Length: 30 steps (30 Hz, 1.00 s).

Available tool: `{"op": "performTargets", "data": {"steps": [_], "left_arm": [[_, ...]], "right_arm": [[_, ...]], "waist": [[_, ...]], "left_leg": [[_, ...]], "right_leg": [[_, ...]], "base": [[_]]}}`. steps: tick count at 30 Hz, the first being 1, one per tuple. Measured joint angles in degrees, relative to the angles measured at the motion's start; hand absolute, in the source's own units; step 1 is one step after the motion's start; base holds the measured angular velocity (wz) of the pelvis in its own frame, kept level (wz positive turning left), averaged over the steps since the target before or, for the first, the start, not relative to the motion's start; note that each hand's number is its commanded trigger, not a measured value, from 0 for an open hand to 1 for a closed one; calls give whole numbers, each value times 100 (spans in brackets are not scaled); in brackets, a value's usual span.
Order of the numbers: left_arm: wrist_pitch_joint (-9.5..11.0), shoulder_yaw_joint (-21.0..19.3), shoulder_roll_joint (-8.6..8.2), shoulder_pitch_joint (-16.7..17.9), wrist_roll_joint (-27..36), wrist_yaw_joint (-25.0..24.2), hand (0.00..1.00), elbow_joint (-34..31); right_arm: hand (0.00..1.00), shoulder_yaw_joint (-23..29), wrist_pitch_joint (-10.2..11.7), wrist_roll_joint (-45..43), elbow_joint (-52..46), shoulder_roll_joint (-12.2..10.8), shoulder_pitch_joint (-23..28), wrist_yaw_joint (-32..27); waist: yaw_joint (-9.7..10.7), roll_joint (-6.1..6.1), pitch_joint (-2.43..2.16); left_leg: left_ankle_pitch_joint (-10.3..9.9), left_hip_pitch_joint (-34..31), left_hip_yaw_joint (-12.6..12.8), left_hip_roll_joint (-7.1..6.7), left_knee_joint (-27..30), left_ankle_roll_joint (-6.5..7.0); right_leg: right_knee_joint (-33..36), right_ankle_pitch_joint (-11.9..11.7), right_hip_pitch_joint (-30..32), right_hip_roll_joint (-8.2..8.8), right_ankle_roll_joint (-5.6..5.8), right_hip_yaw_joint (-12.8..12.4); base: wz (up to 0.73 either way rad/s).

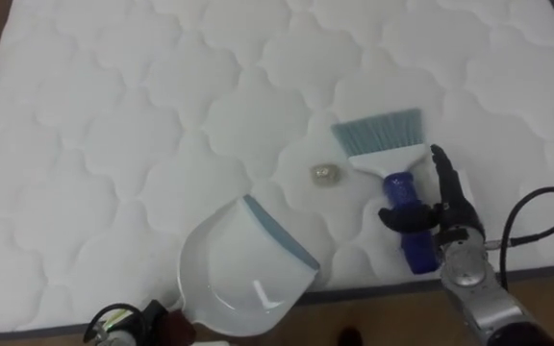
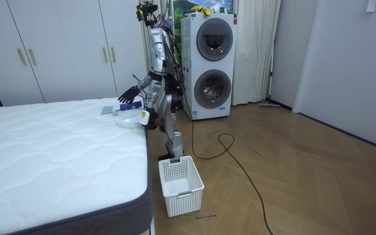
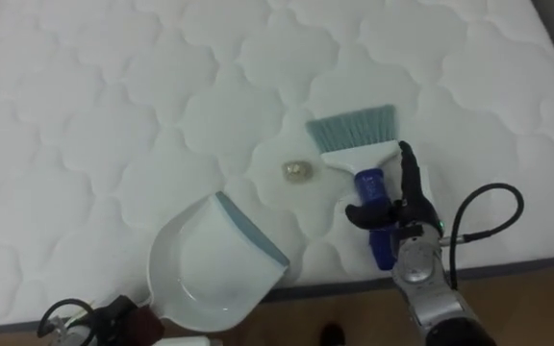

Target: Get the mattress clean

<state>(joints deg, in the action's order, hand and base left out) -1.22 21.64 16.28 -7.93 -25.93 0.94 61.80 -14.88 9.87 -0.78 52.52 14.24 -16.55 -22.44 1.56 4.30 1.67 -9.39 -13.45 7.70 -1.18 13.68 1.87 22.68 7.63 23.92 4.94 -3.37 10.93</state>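
One crumb (image 1: 324, 174) lies mid-frame on the mattress (image 1: 113, 115), between brush (image 1: 385, 154) and dustpan (image 1: 239, 279). My right hand (image 1: 447, 207) sits open beside the brush's blue handle, thumb across it. I should wrap it firmly before sweeping. Left hand (image 1: 147, 322), lower left: it grips the dustpan's handle.

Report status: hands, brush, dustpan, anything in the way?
Right hand open, thumb across brush handle. Left hand low by dustpan. Scrap on mattress between brush and dustpan. Nothing blocks it.
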Motion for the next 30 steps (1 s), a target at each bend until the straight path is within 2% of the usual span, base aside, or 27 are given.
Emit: {"op": "performTargets", "data": {"steps": [6,13,22,30], "left_arm": [[3,-10,1,-36,-2,5,100,-75],[-2,-6,23,-58,-97,7,100,-251],[46,7,41,-136,-121,9,100,-371],[83,139,48,-321,-64,19,100,-361]], "right_arm": [[0,100,0,-42,94,1,15,-200],[0,10,5,-157,112,7,70,-192],[0,-24,138,-194,371,49,17,-190],[0,-193,113,-13,901,140,-269,-174]], "waist": [[7,43,26],[-25,61,26],[-27,56,28],[-56,0,69]], "left_leg": [[0,-225,-1,2,53,0],[0,-392,-2,17,191,0],[-1,-558,-13,18,251,-1],[0,-702,3,22,384,0]], "right_leg": [[23,0,198,2,0,-2],[88,24,281,16,-24,52],[125,27,434,26,-37,68],[137,30,441,103,-31,234]], "base": [[1],[7],[3],[12]]}}
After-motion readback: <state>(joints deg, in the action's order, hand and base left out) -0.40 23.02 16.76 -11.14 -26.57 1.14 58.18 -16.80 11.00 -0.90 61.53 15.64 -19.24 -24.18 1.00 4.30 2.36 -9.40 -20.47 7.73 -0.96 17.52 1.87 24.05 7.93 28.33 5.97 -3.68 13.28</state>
